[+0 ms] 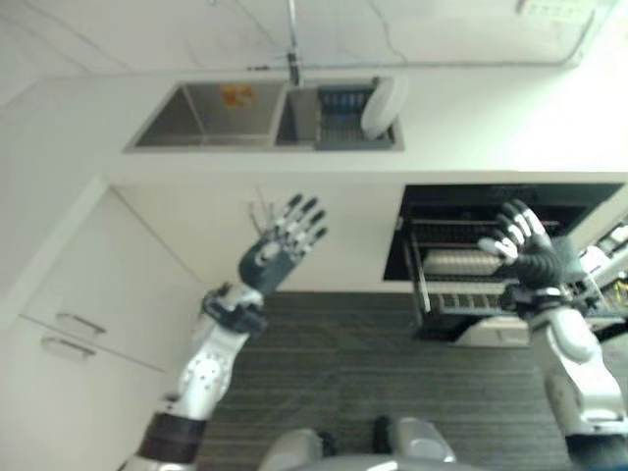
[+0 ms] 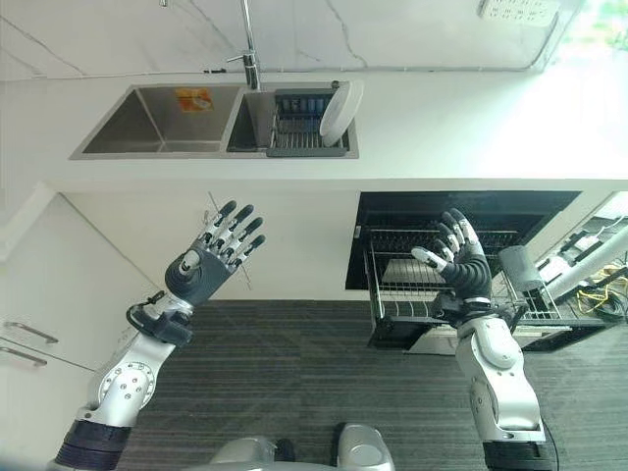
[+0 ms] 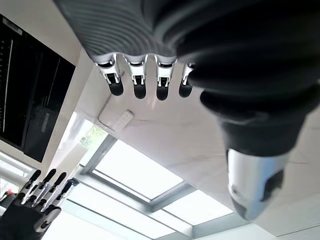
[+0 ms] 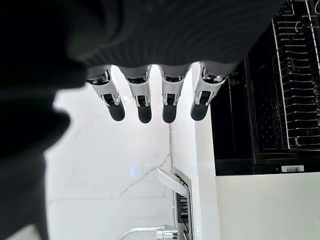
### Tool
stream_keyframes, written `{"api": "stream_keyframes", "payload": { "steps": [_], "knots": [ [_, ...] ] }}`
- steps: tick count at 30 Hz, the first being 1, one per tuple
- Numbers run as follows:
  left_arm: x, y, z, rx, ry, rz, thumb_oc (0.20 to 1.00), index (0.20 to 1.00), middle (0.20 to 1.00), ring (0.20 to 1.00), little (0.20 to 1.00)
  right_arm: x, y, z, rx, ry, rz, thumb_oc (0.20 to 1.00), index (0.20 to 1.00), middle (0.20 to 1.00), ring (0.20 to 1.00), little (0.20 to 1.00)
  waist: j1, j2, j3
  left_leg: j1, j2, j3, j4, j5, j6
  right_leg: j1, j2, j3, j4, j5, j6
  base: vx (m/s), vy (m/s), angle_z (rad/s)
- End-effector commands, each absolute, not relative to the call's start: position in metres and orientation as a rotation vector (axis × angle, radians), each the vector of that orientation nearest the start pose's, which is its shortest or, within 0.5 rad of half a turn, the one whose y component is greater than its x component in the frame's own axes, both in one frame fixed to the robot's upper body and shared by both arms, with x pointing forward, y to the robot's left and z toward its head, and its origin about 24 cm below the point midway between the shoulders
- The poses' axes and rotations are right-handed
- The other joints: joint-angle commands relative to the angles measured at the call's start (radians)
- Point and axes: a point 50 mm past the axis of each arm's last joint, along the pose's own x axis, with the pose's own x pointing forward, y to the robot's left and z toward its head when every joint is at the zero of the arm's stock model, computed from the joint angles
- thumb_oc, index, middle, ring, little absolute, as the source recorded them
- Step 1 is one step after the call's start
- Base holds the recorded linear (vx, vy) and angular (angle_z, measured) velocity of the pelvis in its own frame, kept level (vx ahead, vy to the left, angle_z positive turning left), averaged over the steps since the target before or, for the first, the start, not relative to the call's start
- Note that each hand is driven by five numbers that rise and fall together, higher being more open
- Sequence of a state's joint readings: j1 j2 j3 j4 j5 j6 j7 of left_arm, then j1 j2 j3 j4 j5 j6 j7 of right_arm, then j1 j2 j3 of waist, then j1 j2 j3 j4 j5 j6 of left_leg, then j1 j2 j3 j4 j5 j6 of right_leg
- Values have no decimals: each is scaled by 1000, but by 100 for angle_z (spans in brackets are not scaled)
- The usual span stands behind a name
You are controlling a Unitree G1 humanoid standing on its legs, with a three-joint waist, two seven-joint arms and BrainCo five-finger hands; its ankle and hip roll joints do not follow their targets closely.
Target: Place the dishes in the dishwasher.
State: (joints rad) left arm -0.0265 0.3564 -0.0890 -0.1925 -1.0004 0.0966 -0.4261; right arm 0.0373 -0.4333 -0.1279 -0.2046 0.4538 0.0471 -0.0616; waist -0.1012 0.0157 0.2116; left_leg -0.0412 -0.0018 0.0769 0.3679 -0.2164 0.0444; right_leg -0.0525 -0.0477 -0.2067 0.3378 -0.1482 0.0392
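A white plate (image 2: 340, 110) stands on edge in a dark dish rack (image 2: 297, 128) in the right basin of the steel sink (image 2: 157, 123). The dishwasher (image 2: 461, 221) is open under the counter, with its wire rack (image 2: 412, 285) pulled out and something white (image 2: 404, 272) lying in it. My left hand (image 2: 208, 260) is raised in front of the cabinets below the sink, fingers straight and spread, holding nothing. My right hand (image 2: 459, 263) hovers over the pulled-out rack, fingers relaxed and empty. The right hand's fingers (image 4: 145, 107) look straight in its wrist view.
A tall faucet (image 2: 250, 49) rises behind the sink. White cabinet drawers with metal handles (image 2: 25, 343) stand at the left. A white countertop (image 2: 471, 123) runs right of the sink. A grey striped floor (image 2: 294, 373) lies in front of the dishwasher.
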Motion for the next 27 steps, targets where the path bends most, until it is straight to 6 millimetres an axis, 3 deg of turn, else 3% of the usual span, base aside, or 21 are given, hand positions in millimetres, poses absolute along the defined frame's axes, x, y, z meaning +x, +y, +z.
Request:
{"api": "stream_keyframes", "payload": {
  "steps": [1, 3, 4, 7, 10, 11, 12, 13, 14, 16, 19, 20, 22, 24, 25, 27],
  "knots": [
    [242, 155, 112, -628, -208, -698, 1000, 1000, 1000, 1000, 1000, 249, -249, 132, 13, -289, -99, 1000, 1000, 1000, 1000, 1000, -21, -3, -24, 100, 16, 84, -68, -40, -62, -46, 21, -7, -38, 71, 49, 83, -47, 6],
    [241, 153, 113, -659, -205, -704, 1000, 1000, 1000, 1000, 1000, 246, -254, 131, -33, -273, -104, 1000, 1000, 1000, 1000, 1000, -13, -23, -25, 121, 23, 115, -68, 79, -112, -23, 7, 7, -38, 19, 17, 83, -2, 19],
    [239, 152, 112, -668, -203, -707, 1000, 1000, 1000, 1000, 1000, 246, -259, 134, -42, -274, -105, 1000, 1000, 1000, 1000, 1000, -6, -40, -18, 100, 64, 150, -68, 144, -139, -6, -13, 17, -38, 11, 16, 40, 99, 15],
    [239, 154, 110, -682, -211, -685, 1000, 1000, 1000, 1000, 1000, 253, -258, 140, -59, -283, -77, 1000, 1000, 1000, 1000, 1000, 3, -30, -20, 4, 181, 179, -68, 93, -145, 2, -21, 42, -38, -16, 34, 58, 268, 3],
    [239, 158, 108, -718, -237, -654, 1000, 1000, 1000, 1000, 1000, 257, -255, 142, -105, -276, -31, 1000, 1000, 1000, 1000, 1000, 33, 3, -18, -160, 277, 73, -68, 171, -190, 40, -1, 98, -38, -69, 39, 209, 415, -26],
    [239, 159, 107, -721, -241, -654, 1000, 1000, 1000, 1000, 1000, 258, -255, 142, -111, -278, -25, 1000, 1000, 1000, 1000, 1000, 36, 10, -15, -184, 293, 67, -68, 187, -199, 54, -1, 103, -38, -79, 39, 281, 569, -85],
    [240, 158, 105, -709, -253, -666, 1000, 1000, 1000, 1000, 1000, 260, -258, 146, -117, -297, -24, 1000, 1000, 1000, 1000, 1000, 37, 22, -9, -211, 341, 90, -68, 208, -216, 84, -27, 91, -38, -102, 52, 266, 607, -106],
    [241, 159, 106, -702, -257, -661, 1000, 1000, 1000, 1000, 1000, 259, -258, 146, -110, -305, -19, 1000, 1000, 1000, 1000, 1000, 32, 28, -14, -203, 341, 99, -68, 194, -207, 93, -46, 86, -38, -107, 64, 330, 765, -90],
    [242, 164, 109, -707, -260, -652, 1000, 1000, 1000, 1000, 1000, 255, -258, 146, -93, -306, -15, 1000, 1000, 1000, 1000, 1000, 42, 23, -30, -185, 294, 71, -68, 161, -188, 107, -72, 97, -38, -104, 90, 261, 578, -64],
    [243, 161, 112, -668, -260, -680, 1000, 1000, 1000, 1000, 1000, 254, -255, 147, -96, -312, -18, 1000, 1000, 1000, 1000, 1000, 56, 8, -46, -172, 253, 60, -68, 133, -167, 117, -110, 94, -38, -93, 117, 182, 414, -12],
    [248, 156, 118, -614, -273, -711, 1000, 1000, 1000, 1000, 1000, 256, -257, 149, -67, -323, -51, 1000, 1000, 1000, 1000, 1000, 68, -15, -55, -165, 205, 47, -68, 108, -140, 126, -145, 85, -38, -42, 144, 132, 283, 35],
    [249, 155, 125, -563, -299, -728, 1000, 1000, 1000, 1000, 1000, 255, -257, 148, -55, -324, -56, 1000, 1000, 1000, 1000, 1000, 71, -28, -61, -159, 175, 42, -68, 91, -121, 125, -158, 90, -38, 0, 161, 134, 236, 59],
    [247, 156, 136, -453, -358, -726, 1000, 1000, 1000, 1000, 1000, 253, -256, 148, -53, -323, -61, 1000, 1000, 1000, 1000, 1000, 77, -33, -66, -153, 151, 37, -68, 79, -103, 130, -163, 91, -38, 27, 167, 152, 256, 20],
    [242, 161, 161, -312, -497, -706, 1000, 1000, 1000, 1000, 1000, 251, -252, 147, -42, -329, -68, 1000, 1000, 1000, 1000, 1000, 83, -33, -70, -144, 120, 19, -68, 64, -75, 146, -153, 87, -38, 111, 169, 185, 306, 8],
    [239, 162, 175, -253, -582, -700, 1000, 1000, 1000, 1000, 1000, 249, -248, 147, -44, -331, -60, 1000, 1000, 1000, 1000, 1000, 77, -22, -68, -136, 106, 9, -68, 54, -59, 131, -131, 88, 20, 152, 167, 167, 296, 0],
    [234, 161, 188, -208, -671, -696, 1000, 1000, 1000, 1000, 1000, 248, -243, 146, -49, -336, -50, 1000, 1000, 1000, 1000, 1000, 69, -13, -59, -114, 96, 8, -68, 42, -52, 48, -114, 85, 128, 170, 153, 159, 223, -6]
  ]
}}
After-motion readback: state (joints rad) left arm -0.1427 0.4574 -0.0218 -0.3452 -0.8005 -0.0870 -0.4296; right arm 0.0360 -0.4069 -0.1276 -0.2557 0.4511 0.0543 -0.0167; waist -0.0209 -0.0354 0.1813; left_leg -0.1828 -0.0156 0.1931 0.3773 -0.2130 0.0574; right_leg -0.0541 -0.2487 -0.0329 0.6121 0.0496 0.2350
